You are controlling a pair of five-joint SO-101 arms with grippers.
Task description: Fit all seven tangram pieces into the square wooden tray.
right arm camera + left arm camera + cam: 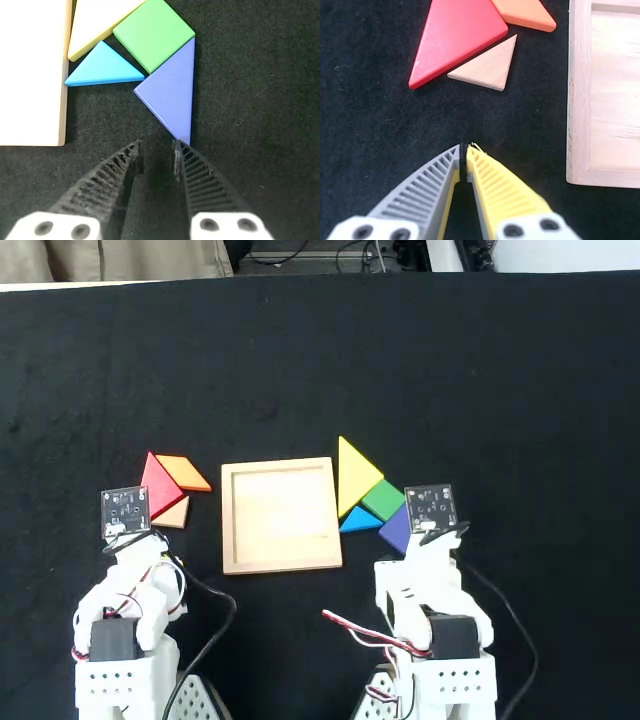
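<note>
The square wooden tray lies empty at the table's middle. To its left sit a red triangle, an orange parallelogram and a plain wood triangle. On its right lie a yellow triangle, a green square, a small blue triangle and a purple triangle. My left gripper is shut and empty, just short of the wood triangle. My right gripper is open a little, one fingertip beside the purple triangle's near corner.
Both arm bases stand at the table's near edge, the left arm and the right arm, with cables trailing between them. Black cloth covers the table, with wide free room beyond the pieces. The tray's rim rises beside the left gripper.
</note>
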